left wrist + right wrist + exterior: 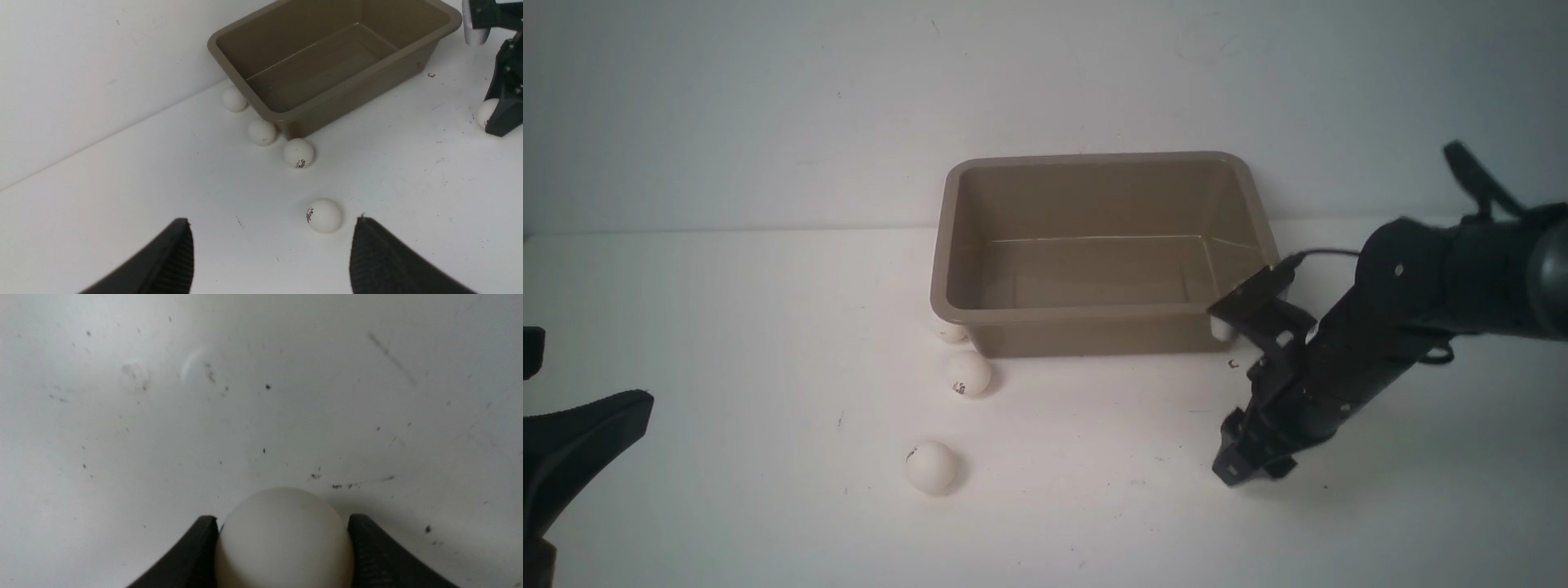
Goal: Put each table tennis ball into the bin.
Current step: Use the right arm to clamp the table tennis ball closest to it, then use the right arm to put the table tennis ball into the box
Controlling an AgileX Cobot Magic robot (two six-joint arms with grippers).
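The right gripper point(282, 522) clamps a white ball point(284, 543) low on the table point(727, 408) near the empty bin's point(1094, 313) front right corner, so the pick looks made and the next move calls for a lift and carry above it, while the left gripper point(272, 222) hangs open facing another ball point(324, 215).

White speckled table point(727, 490) abuts a pale wall point(768, 98).
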